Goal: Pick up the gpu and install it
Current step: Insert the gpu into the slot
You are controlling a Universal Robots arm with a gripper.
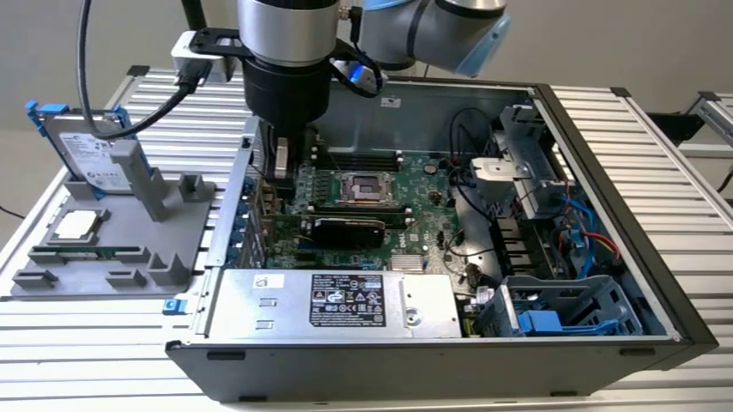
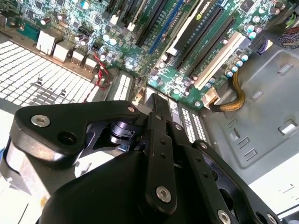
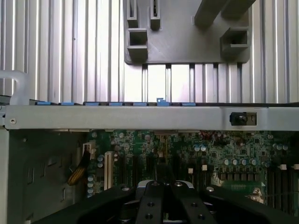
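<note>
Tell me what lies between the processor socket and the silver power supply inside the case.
In the exterior view, the gpu lies there on the green board, with a small silver heatsink nearer the power supply.

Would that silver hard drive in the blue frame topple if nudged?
Probably not easily: the silver hard drive stands on edge, tilted, propped by uprights of the grey plastic holder. Its metal case looks rigid and likely heavy for its size.

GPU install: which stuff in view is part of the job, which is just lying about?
Job: gpu on the motherboard; gripper inside the open case.
Lying about: hard drive, memory stick, processor chip, all on the grey holder.
</note>
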